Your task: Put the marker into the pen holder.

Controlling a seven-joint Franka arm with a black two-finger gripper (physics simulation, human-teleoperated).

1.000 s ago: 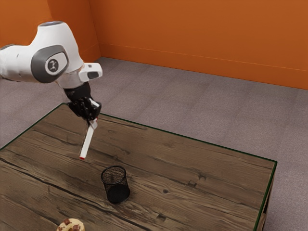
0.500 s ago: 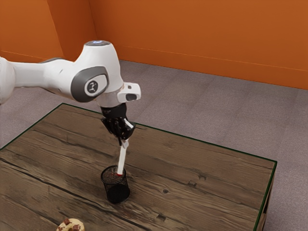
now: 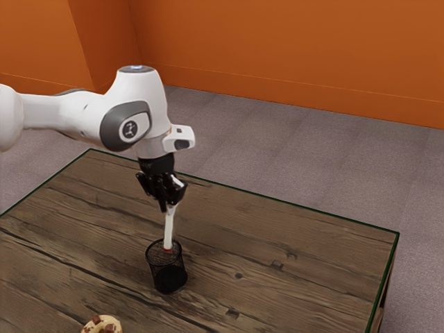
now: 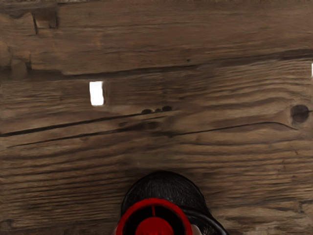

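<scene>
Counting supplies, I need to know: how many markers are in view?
1. The white marker is in the tool, its red lower end at the mouth of the pen holder. Others may be out of sight.

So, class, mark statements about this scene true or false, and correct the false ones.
1. The black two-finger gripper is shut on the white, red-tipped marker. True.
2. The black mesh pen holder stands upright on the brown wooden table. True.
3. The marker lies flat on the table. False: it is held nearly upright.
4. The pale doughnut with brown chunks sits inside the pen holder. False: the doughnut is on the table.
5. The marker's red end is at the pen holder's mouth. True.
</scene>
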